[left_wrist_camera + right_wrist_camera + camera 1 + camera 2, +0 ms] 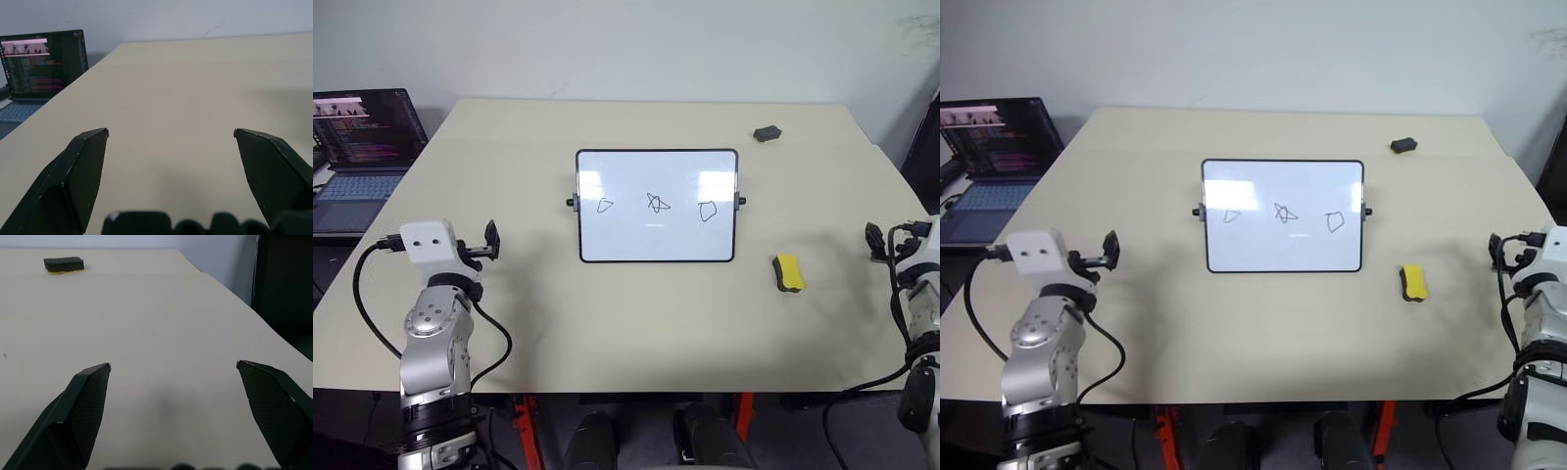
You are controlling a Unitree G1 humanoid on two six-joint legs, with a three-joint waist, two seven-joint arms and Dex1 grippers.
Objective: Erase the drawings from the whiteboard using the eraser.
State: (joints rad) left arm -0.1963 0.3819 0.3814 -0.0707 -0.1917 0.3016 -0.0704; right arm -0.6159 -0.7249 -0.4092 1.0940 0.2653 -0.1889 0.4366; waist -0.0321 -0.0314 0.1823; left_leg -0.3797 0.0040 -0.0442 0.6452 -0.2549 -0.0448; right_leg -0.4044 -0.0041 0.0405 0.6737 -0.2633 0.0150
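The right gripper (173, 366) and left gripper (171, 132) gape wide and empty, so reaching for the eraser (788, 272), right of the whiteboard (656, 245), risks nudging it away, leaving the drawings (656, 205) untouched.

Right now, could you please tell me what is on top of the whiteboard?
On the whiteboard are only the drawings: three black doodles in a row. The eraser lies on the table beside the board, not on it. What the board covers cannot be seen.
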